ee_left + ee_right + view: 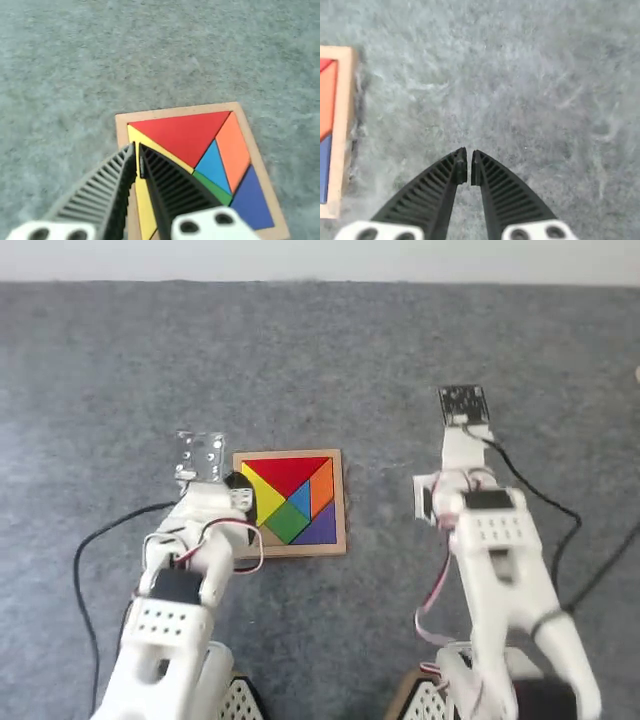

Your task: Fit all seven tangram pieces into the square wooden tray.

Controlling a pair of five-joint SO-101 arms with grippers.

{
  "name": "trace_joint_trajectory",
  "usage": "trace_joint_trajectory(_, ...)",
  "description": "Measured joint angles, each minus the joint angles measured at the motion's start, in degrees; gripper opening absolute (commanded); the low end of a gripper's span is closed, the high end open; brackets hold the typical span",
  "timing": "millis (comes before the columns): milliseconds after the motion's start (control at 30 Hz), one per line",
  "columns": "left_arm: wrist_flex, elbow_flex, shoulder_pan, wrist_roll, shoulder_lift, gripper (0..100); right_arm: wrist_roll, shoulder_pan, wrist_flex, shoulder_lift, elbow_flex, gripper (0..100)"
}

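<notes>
The table [300, 350] is covered in soft grey cloth. The left gripper [137, 159] is pinched closed with nothing in it. Its tips are over the yellow piece [144, 212], near the left side of the tray [175, 109]. I cannot tell if the tips touch the piece or just hang above it. The yellow piece lies flat in the tray, and next to it is the big red piece [185, 132] along the far side. Past those are the orange piece [234, 150], the light blue piece [214, 167], the green piece [212, 189] and the dark blue piece [252, 200], all packed close together. The tray sits near the middle of the table, between the two arms and closer to the left one. The right gripper [469, 167] is pinched closed too, holding nothing, over bare cloth just past the right side of the tray. The puzzle looks almost done or done. I count six colours, and the left arm hides the tray's near left corner. Next, the left gripper should probably lift away so every piece can be checked.
</notes>
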Motion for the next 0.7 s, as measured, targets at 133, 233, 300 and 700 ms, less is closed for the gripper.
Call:
trace_joint_trajectory(133,4.66,3.6,-2.37,-3.69,-8.62,1,1.49,0.09,-4.13,-14.59,11.52,2.7)
trace_joint_trajectory(233,7.21,7.03,-5.01,-6.07,-15.82,1,3.16,-0.7,-5.1,-26.46,19.43,2.7)
trace_joint_trajectory(300,9.58,8.35,-6.42,-6.59,-20.75,1,3.87,-1.93,-5.19,-34.29,24.35,2.7)
trace_joint_trajectory(700,22.86,13.54,-9.32,-14.24,-39.65,1,4.4,-4.22,6.15,-71.47,38.15,2.7)
